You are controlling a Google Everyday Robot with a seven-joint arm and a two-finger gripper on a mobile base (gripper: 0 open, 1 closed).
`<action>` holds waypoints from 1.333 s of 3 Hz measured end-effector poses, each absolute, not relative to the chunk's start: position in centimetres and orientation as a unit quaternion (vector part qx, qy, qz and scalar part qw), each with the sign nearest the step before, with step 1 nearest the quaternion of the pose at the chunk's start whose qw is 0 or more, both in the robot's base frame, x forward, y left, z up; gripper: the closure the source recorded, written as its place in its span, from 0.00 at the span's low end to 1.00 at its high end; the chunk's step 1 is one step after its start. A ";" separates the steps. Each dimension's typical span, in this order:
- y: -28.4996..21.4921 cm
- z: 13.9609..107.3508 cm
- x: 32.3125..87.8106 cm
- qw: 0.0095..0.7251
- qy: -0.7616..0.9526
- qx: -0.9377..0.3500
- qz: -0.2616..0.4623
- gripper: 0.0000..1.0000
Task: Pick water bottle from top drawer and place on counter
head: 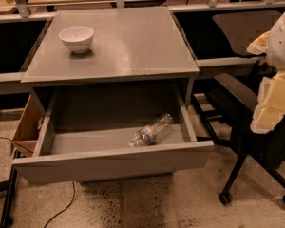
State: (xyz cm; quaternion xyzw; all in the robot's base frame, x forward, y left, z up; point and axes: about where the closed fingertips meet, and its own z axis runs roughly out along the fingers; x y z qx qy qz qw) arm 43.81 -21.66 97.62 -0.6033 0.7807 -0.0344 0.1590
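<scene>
water bottle (pixel 152 130) lies on its side in the open top drawer (pixel 109 167), at 5 o'clock, so you reach in from above. gripper (pixel 274 99) hangs at 3 o'clock, well apart; its jaws are fully open.

Dim warm overhead light, soft shadows.

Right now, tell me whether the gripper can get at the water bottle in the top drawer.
Probably yes: the top drawer is pulled open, the water bottle lies uncovered inside, and the gripper hangs at the right edge, over the chair.
</scene>
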 end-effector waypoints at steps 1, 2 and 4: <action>-21.7 97.6 43.8 0.159 0.781 -0.603 -0.034 0.00; -19.9 96.3 45.7 0.150 0.756 -0.636 -0.034 0.00; -14.6 90.1 51.8 0.099 0.664 -0.741 -0.018 0.00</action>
